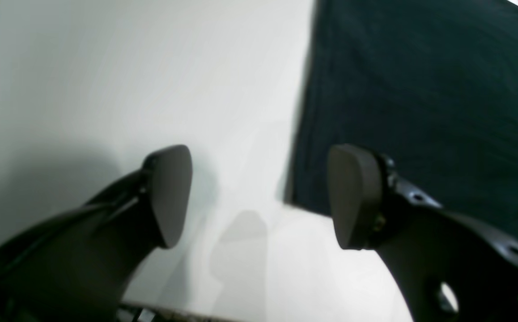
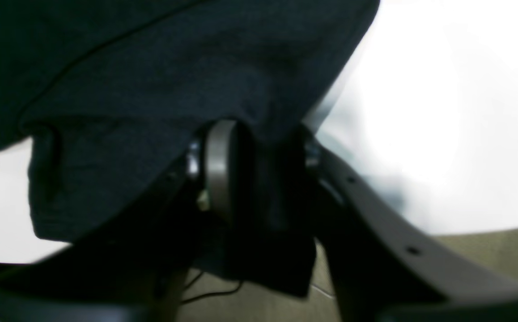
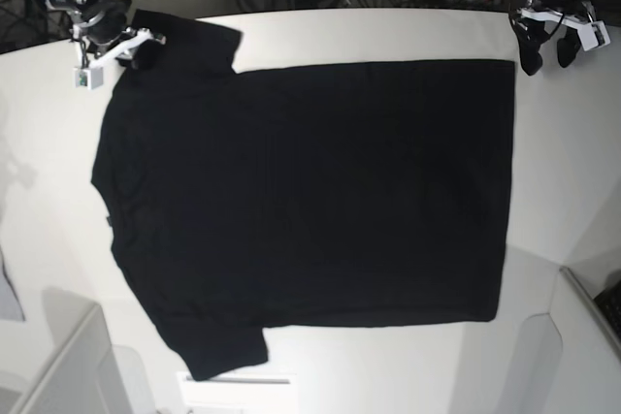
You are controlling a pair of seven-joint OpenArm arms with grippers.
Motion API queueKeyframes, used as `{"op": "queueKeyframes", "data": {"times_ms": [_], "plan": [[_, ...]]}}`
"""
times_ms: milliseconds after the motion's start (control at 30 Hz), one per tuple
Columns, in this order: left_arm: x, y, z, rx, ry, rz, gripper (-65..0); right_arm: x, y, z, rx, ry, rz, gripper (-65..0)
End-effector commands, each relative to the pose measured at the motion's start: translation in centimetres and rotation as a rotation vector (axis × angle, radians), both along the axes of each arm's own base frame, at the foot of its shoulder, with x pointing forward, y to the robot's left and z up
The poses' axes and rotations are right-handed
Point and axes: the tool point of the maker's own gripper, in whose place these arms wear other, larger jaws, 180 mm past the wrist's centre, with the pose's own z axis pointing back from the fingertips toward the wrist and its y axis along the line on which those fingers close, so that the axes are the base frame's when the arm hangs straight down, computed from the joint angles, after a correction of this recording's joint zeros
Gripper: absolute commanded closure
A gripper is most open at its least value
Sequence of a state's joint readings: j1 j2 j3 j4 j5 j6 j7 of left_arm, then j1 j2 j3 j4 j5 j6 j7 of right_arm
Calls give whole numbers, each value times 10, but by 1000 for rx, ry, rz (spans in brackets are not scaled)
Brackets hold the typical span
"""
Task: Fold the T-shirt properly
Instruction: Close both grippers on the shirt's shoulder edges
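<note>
1. Left wrist view: the left tool point(image 1: 259, 197) stands with its jaws wide apart and nothing between them. Bare white worktop point(image 1: 107, 80) lies under and ahead of it. The T-shirt point(image 1: 420, 98) lies flat on the worktop ahead and to the right. Its straight edge runs away from the tool, and its corner sits just ahead of the right-hand pad point(image 1: 355, 197). The picture does not show whether that pad touches the cloth.

2. Right wrist view: the right tool point(image 2: 259, 174) has dark cloth bunched between its two pads, and it is still closing on the T-shirt point(image 2: 174, 67). The cloth drapes over and ahead of the tool, and a fold hangs down to the left of it. The worktop point(image 2: 442, 112) shows bright to the right. The picture is blurred.

3. Base view: the T-shirt point(image 3: 310, 201) lies spread flat over the middle of the worktop point(image 3: 553, 191), plain black side up. The right tool point(image 3: 136, 50) sits at the far sleeve, at the picture's upper left, touching the cloth. The left tool point(image 3: 543, 60) hangs just beyond the shirt's far hem corner, at the upper right, jaws apart.
</note>
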State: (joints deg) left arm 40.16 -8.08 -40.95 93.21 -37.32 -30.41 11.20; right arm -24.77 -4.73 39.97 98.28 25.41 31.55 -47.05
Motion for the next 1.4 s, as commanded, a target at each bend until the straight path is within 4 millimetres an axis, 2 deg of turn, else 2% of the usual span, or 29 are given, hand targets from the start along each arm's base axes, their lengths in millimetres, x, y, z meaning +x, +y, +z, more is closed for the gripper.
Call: {"op": "queueKeyframes", "data": {"times_ms": [0, 100, 133, 233, 333, 467, 767, 967, 1067, 1133, 1200, 1367], "plan": [[2, -1, 8, 3, -27, -13, -448, -18, 2, -12, -5, 94, 27, -120], [4, -9, 3, -13, -22, -26, -448, -21, 2, -16, 2, 104, 23, -17], [4, -10, 2, -18, -21, -25, -448, -21, 3, -16, 5, 106, 24, 0], [5, -11, -4, -38, -22, -2, -448, -21, 3, -16, 5, 105, 24, 0], [1, -13, -25, -75, 60, -1, -448, -21, 3, -16, 5, 105, 24, 0], [5, -18, -40, -114, 109, -7, -448, -21, 2, -16, 3, 105, 19, 0], [19, -47, -48, -166, 104, -53, -448, -21, 1, -16, 3, 105, 18, 0], [20, -48, -50, -173, 102, -50, -446, -21, 1, -16, 1, 105, 19, 0], [26, -56, -53, -189, 112, -72, -443, -21, 1, -16, 1, 105, 19, 0], [23, -58, -59, -200, 153, -81, -397, -21, 1, -15, 0, 104, 20, 0], [28, -59, -60, -205, 159, -89, -323, -20, 1, -15, -1, 103, 21, 0], [31, -60, -59, -207, 158, -93, -84, -20, 0, -14, -4, 101, 20, 0]]}}
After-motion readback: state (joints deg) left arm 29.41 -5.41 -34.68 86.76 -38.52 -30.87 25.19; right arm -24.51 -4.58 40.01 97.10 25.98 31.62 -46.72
